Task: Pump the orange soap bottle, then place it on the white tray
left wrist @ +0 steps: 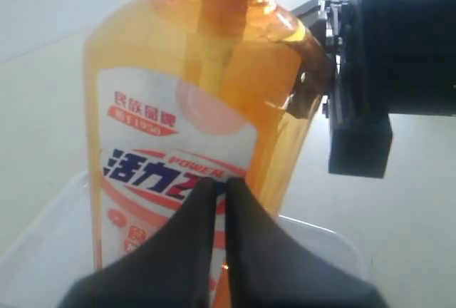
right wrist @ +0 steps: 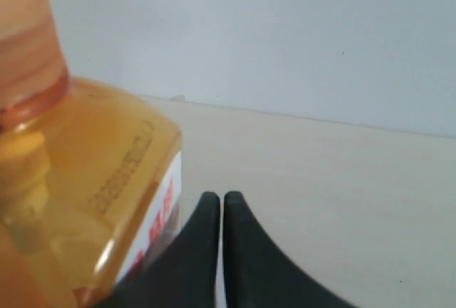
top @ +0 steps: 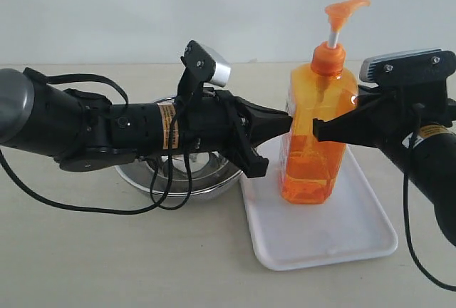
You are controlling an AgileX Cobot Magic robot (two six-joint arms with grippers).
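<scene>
Upright on the white tray point(top: 356, 240) stands the soap bottle point(top: 313, 137), about midway down the counter, right of middle. The left tool point(top: 287, 122) is pressed together, tip against the label side. The right tool point(top: 317, 130) is likewise pressed together (pinching nothing), tip beside the bottle's opposite side. A steel bowl point(top: 142, 180) sits under the left arm.

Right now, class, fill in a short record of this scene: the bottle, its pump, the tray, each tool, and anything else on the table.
bottle: orange soap bottle, upright
tray: white tray, bottle stands on it
pump: pump head up, nothing touching it
left tool: left tool shut, tip at the bottle's label
right tool: right tool shut, tip at the opposite side
other: steel bowl beside the tray
</scene>
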